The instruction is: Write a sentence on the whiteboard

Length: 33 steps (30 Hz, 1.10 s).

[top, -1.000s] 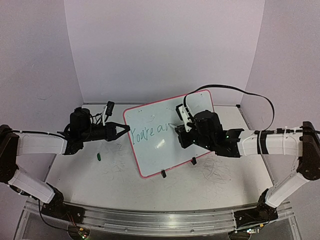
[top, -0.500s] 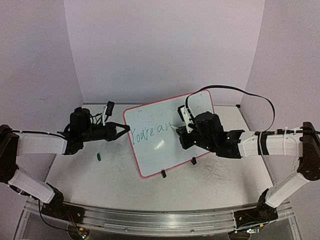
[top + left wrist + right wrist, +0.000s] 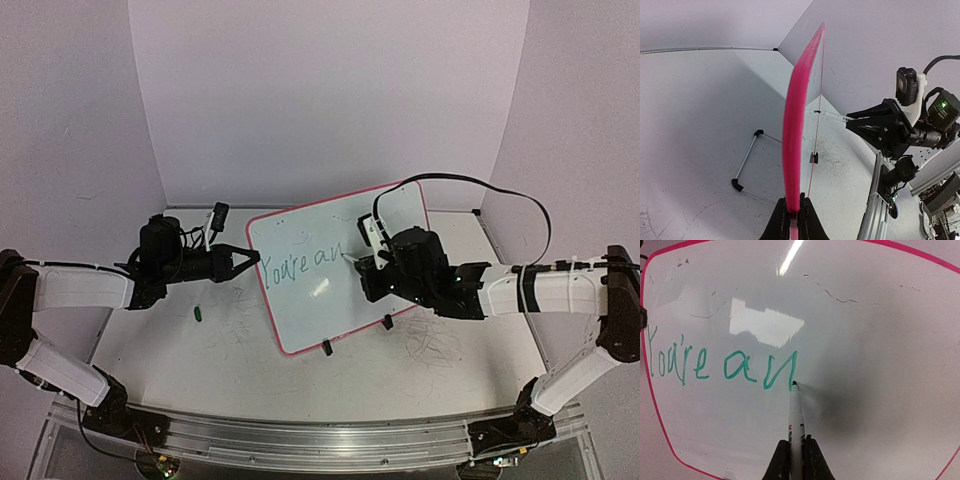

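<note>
The whiteboard (image 3: 310, 280), white with a pink-red frame, stands tilted mid-table on black clip feet. My left gripper (image 3: 252, 259) is shut on its left edge; the left wrist view shows the frame (image 3: 795, 125) edge-on between the jaws. My right gripper (image 3: 362, 262) is shut on a white marker (image 3: 796, 427). The marker's tip touches the board at the lower end of the last stroke. The sentence (image 3: 722, 365), in green, reads "You're an" and covers the left half of the board; it also shows in the top view (image 3: 305, 262).
A small green cap (image 3: 199, 314) lies on the table left of the board. Faint grey scribbles (image 3: 435, 345) mark the table by the board's right foot. A black cable (image 3: 480, 185) arcs over the right arm. Purple walls close in the back and sides.
The right gripper and marker have shifted slightly right and down along the board, finishing the stroke of the "n". The left arm and the board have not moved.
</note>
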Tool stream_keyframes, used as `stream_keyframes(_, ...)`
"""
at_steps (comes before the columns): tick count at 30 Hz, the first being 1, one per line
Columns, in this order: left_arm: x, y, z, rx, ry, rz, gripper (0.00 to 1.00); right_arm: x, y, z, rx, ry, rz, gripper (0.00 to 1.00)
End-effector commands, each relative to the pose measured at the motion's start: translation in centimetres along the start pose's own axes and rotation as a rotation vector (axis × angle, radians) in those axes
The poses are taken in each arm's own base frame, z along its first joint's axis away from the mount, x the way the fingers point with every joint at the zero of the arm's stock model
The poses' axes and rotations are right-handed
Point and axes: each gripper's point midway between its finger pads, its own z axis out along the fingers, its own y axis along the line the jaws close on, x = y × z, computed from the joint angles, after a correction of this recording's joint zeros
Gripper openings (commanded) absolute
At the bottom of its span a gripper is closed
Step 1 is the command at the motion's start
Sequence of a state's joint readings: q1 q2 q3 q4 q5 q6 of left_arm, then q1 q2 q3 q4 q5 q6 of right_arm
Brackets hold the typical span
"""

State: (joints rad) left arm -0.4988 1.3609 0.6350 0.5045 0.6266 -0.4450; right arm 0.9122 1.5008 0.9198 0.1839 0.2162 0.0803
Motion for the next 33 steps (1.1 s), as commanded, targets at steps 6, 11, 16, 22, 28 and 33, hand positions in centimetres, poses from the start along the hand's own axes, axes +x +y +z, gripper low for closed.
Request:
stream_keyframes(6,-1.0,-0.7,-0.4,0.009,-0.022,0.054,0.0,-4.2,-1.1,0.0,0.032,-0.099,0.042,0.0)
stream_keyframes(11,-1.0,-0.7,-0.4,0.006,-0.025,0.055,0.0,-4.3,0.1,-2.4,-0.083,-0.135,0.038,0.0)
stream_keyframes(16,-0.9,-0.6,-0.3,0.005,-0.02,0.053,0.0,-3.4,-0.8,-2.3,-0.068,-0.117,0.011,0.0)
stream_keyframes(22,-1.1,-0.6,-0.4,0.001,-0.027,0.052,0.0,-3.5,-0.4,-1.7,-0.078,-0.113,-0.044,0.0)
stream_keyframes(28,-1.1,-0.6,-0.4,0.001,-0.027,0.054,0.0,-3.8,-1.1,-2.0,-0.047,-0.128,-0.048,0.0)
stream_keyframes(33,-1.0,-0.6,-0.4,0.002,-0.025,0.053,0.0,-4.1,-2.2,-2.2,-0.028,-0.139,-0.021,0.0)
